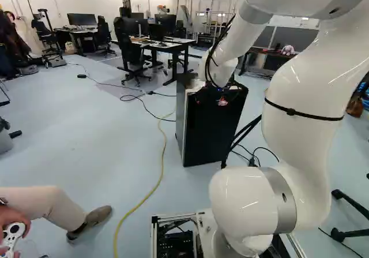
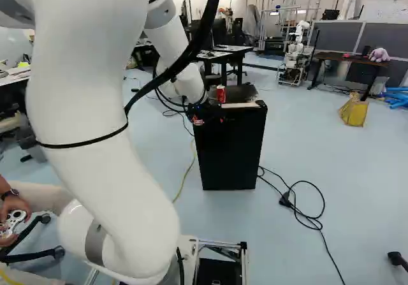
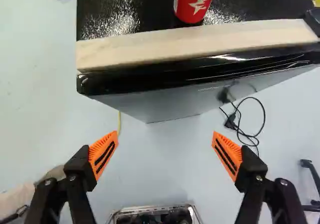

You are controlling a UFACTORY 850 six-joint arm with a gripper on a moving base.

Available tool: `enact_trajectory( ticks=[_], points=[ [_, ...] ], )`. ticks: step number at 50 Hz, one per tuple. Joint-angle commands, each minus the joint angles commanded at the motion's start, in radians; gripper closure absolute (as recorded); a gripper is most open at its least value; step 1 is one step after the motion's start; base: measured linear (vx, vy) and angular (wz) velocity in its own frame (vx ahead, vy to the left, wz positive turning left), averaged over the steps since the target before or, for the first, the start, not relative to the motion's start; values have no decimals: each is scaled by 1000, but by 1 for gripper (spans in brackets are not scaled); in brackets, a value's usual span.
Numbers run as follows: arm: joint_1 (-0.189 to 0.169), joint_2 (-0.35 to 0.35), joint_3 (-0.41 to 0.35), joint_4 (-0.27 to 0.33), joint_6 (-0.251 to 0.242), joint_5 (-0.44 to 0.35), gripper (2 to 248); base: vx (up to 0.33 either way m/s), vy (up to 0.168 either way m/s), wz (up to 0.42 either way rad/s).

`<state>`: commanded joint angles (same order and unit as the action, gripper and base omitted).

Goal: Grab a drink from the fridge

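In the right base view my gripper (image 2: 200, 114) is at the upper front left of the black fridge (image 2: 231, 148), whose door is closed. A red can (image 2: 220, 94) stands on the fridge top, just behind the gripper. Seen from the wrist, the gripper (image 3: 165, 146) is open, its orange pads wide apart with nothing between them. Ahead of the fingers lie the fridge's front edge and a pale strip (image 3: 195, 41) along its top; the red can (image 3: 195, 2) is upright beyond that strip. The fridge's inside is hidden.
Black cables (image 2: 309, 218) lie on the floor beside the fridge, and a yellow cable (image 1: 159, 171) on its other side. A seated person's leg and shoe (image 1: 97, 216) are near the base. Desks (image 1: 167, 45) and another robot (image 2: 296, 52) stand farther back.
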<state>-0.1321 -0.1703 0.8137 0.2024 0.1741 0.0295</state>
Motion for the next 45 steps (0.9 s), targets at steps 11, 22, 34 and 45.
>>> enact_trajectory(
  ticks=[11, 22, 34, 45],
  points=[
    [-31, 33, -37, -32, 0, -116, 3, 0, 0, 0],
    [-55, 33, -45, -36, 0, -231, 3, 0, 0, 0],
    [-61, 2, -40, -36, 0, -358, 3, 0, 0, 0],
    [-61, -25, -36, -36, 0, -471, 3, 0, 0, 0]
  ],
)
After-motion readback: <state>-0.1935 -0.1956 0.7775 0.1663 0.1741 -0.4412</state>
